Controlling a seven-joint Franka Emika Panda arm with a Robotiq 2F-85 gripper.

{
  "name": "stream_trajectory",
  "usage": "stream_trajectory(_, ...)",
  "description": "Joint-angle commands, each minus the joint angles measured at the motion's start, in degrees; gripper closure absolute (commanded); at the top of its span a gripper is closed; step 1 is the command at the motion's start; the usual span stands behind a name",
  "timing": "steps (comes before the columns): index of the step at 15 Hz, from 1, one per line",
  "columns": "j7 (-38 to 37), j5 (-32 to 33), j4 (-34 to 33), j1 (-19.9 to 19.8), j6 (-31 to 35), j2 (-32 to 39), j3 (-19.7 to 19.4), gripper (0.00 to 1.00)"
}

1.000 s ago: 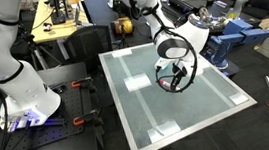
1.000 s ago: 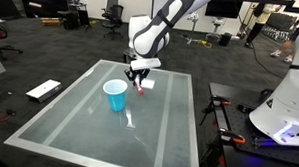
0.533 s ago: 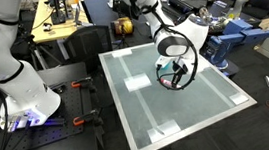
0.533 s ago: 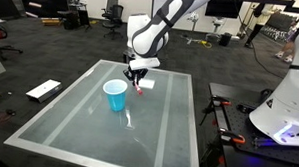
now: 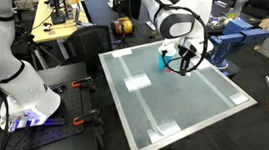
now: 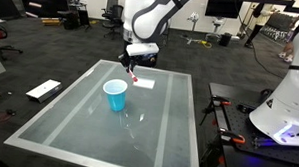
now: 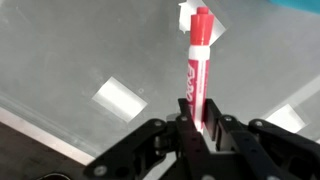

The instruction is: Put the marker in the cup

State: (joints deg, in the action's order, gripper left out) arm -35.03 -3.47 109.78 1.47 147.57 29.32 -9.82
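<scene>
My gripper (image 7: 197,130) is shut on the red marker (image 7: 197,70), which sticks out from between the fingers in the wrist view. In both exterior views the gripper (image 6: 133,65) (image 5: 180,62) hangs above the glass table, with the marker (image 6: 137,79) off the surface. The light-blue cup (image 6: 115,94) stands upright on the table, below the gripper and a little to one side. In an exterior view the arm hides only part of the cup.
The glass table (image 6: 97,142) has a pale frame and white tape patches (image 7: 120,97). A second white robot (image 5: 14,78) stands beside the table. A flat white box (image 6: 44,90) lies on the floor. Desks and chairs stand further back.
The gripper has risen from the table top with the marker in it and now hangs higher above the table, near the cup.
</scene>
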Motion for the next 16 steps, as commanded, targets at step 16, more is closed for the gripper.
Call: stream_trajectory(16, 16.64, 5.73, 7.31, -0.56, -17.04, -23.18, 4.09, 0.8)
